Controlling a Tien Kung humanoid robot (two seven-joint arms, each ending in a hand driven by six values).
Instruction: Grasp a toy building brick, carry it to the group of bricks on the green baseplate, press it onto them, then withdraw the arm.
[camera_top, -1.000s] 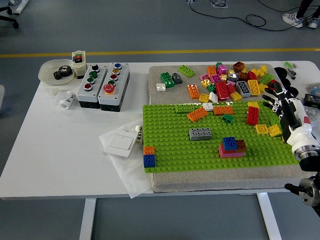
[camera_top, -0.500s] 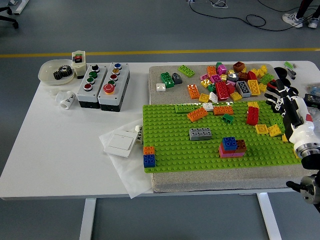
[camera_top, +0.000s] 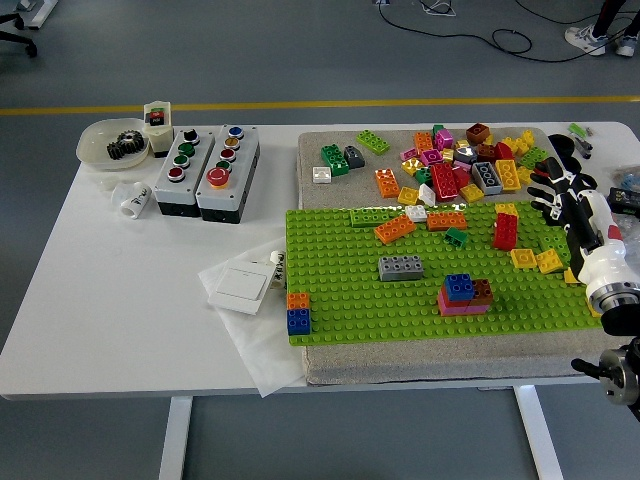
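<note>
Only the right hand (camera_top: 556, 196) is showing in the head view, coming in from the right edge over the far right corner of the green baseplate (camera_top: 340, 300). Its black fingers (camera_top: 541, 192) are lying loosely spread and pointing toward the far left, and they are gripping nothing; whether the fingertips are brushing a brick cannot be told at this size. They are ending just beside the right end of the loose brick pile (camera_top: 455, 160), which is lying on the grey mat (camera_top: 330, 195) beyond the baseplate. Behind the fingers, the white and black forearm (camera_top: 590, 250) is slanting back toward the near right, passing over the baseplate's right edge and the yellow bricks (camera_top: 537, 260) sitting there, down to a silver wrist joint near the table's near edge. A red brick (camera_top: 506, 231) is standing on the baseplate just left of the forearm. The group of bricks (camera_top: 464, 294), blue on top of pink with brown at its side, is sitting on the baseplate near its front, well apart from the hand. Elsewhere on the baseplate, a grey brick (camera_top: 400, 267) is lying near the middle and an orange-and-blue stack (camera_top: 298, 313) is standing at the near left corner. On the white table (camera_top: 100, 300) to the left, two button boxes (camera_top: 207, 172) are sitting side by side.
</note>
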